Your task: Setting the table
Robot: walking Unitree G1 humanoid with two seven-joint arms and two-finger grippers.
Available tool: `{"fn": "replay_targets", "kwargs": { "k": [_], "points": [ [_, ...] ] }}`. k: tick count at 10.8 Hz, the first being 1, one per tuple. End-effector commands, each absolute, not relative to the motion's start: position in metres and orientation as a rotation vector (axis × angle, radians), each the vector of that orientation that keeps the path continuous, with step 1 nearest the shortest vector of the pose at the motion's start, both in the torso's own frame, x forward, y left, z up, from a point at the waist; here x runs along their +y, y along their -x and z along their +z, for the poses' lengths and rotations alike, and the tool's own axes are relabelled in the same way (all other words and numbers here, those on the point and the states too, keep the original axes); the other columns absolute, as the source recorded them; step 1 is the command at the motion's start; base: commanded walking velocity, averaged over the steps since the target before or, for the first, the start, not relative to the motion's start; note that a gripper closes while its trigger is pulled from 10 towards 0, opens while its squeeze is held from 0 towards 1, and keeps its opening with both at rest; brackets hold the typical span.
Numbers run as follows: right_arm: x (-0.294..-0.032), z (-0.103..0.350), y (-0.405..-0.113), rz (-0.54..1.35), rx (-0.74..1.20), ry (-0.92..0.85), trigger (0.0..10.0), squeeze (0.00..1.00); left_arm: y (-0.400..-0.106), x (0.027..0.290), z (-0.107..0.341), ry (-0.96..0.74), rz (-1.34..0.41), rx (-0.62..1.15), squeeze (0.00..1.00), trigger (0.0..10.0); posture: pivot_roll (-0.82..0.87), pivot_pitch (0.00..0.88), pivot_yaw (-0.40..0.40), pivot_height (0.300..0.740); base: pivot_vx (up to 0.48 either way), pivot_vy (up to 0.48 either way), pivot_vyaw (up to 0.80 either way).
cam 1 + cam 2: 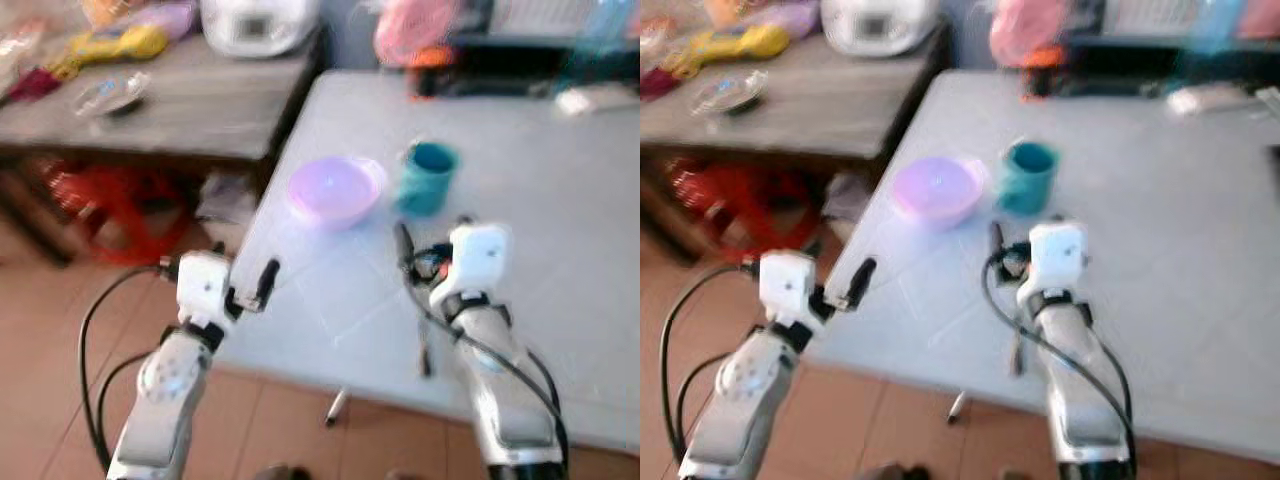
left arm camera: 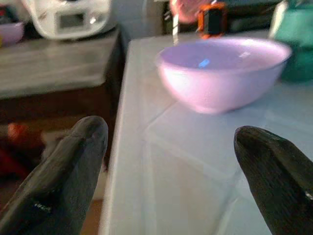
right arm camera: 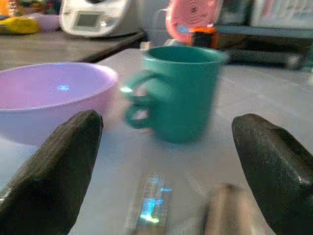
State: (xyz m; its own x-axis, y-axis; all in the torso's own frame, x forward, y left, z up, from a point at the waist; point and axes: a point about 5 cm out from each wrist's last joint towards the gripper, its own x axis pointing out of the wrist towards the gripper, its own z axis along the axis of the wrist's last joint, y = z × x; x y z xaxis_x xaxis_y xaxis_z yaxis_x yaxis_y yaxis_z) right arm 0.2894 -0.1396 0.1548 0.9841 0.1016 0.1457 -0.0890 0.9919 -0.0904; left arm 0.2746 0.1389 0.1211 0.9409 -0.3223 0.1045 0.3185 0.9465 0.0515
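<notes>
A lilac bowl [image 1: 335,190] and a teal mug [image 1: 428,178] stand side by side near the left edge of the pale grey table [image 1: 560,260]. The mug's handle faces the bowl [image 3: 49,95]. My left gripper [image 1: 255,285] hovers open at the table's left edge, pointing at the bowl [image 2: 222,73] from a short way off. Over the table just in front of the mug [image 3: 178,90], my right gripper [image 1: 408,248] is open and holds nothing. A thin dark utensil [image 1: 423,345] lies on the table beside my right arm.
A dark wooden side table [image 1: 190,120] stands to the left, carrying a white cooker [image 1: 258,22], a glass dish [image 1: 112,95] and a yellow item [image 1: 115,45]. A red stool [image 1: 120,205] sits under it. Pink and orange clutter [image 1: 415,35] lines the table's far edge.
</notes>
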Motion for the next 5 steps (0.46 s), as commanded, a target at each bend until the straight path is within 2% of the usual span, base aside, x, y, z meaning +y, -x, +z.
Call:
{"fn": "replay_targets", "kwargs": {
  "k": [1, 5],
  "points": [
    [-0.139, 0.155, -0.288, 0.098, -0.15, 0.097, 10.0, 0.0, -0.272, 0.138, 0.12, -0.052, -0.334, -0.111, 0.0, 10.0, -0.04, 0.154, 0.087, 0.74, 0.0, 0.0, 0.0],
    [-0.121, 0.161, -0.287, 0.23, -0.174, 0.103, 10.0, 0.0, -0.269, 0.143, 0.121, -0.119, -0.303, -0.127, 0.0, 10.0, -0.04, 0.153, 0.087, 0.74, 0.0, 0.0, 0.0]
  ]
}}
